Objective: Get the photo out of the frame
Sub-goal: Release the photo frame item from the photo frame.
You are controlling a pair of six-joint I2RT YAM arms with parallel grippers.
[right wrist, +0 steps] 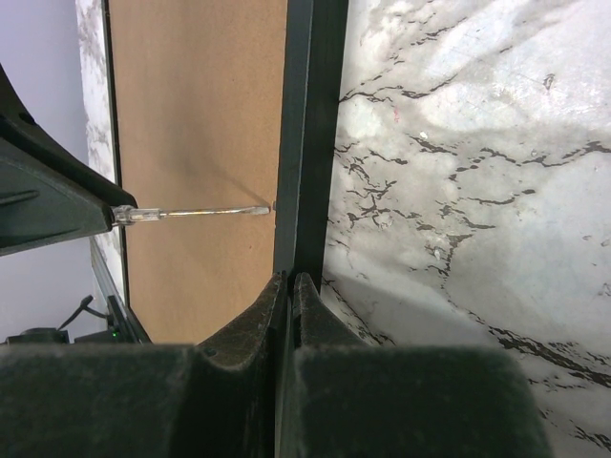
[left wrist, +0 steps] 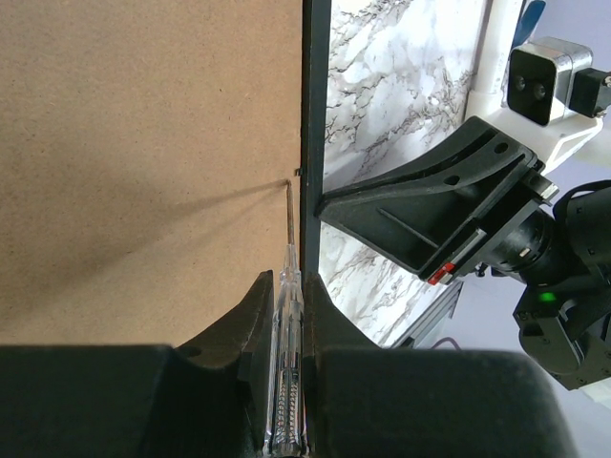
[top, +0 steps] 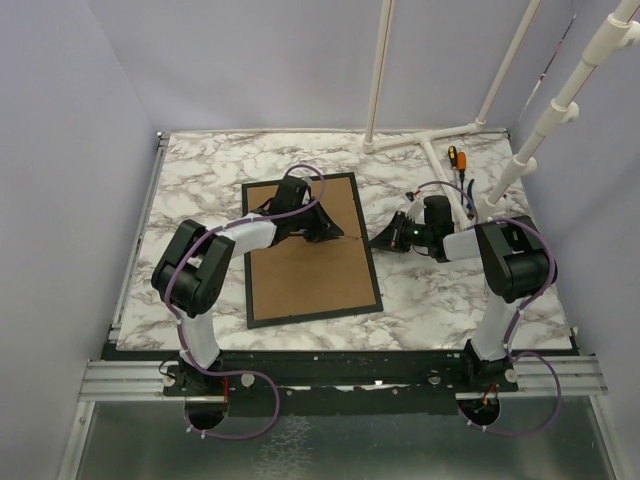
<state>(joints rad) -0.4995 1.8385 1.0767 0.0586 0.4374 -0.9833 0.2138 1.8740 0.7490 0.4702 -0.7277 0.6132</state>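
Note:
The frame (top: pixel 368 262) lies face down on the marble table, its brown fibreboard back (top: pixel 305 275) up. The photo is hidden under that back. My left gripper (top: pixel 335 233) is shut on a clear-handled screwdriver (left wrist: pixel 288 324). The screwdriver's tip touches the back right beside the frame's black right border (left wrist: pixel 315 114). My right gripper (top: pixel 376 240) is shut, its tips (right wrist: pixel 290 279) resting against the same border (right wrist: pixel 310 114) from the right. The screwdriver also shows in the right wrist view (right wrist: pixel 191 212).
A white pipe stand (top: pixel 440 140) sits on the table's back right. Spare tools with orange and dark handles (top: pixel 456 160) lie beside it. Pale walls close in the marble table (top: pixel 200 170) on the left, back and right.

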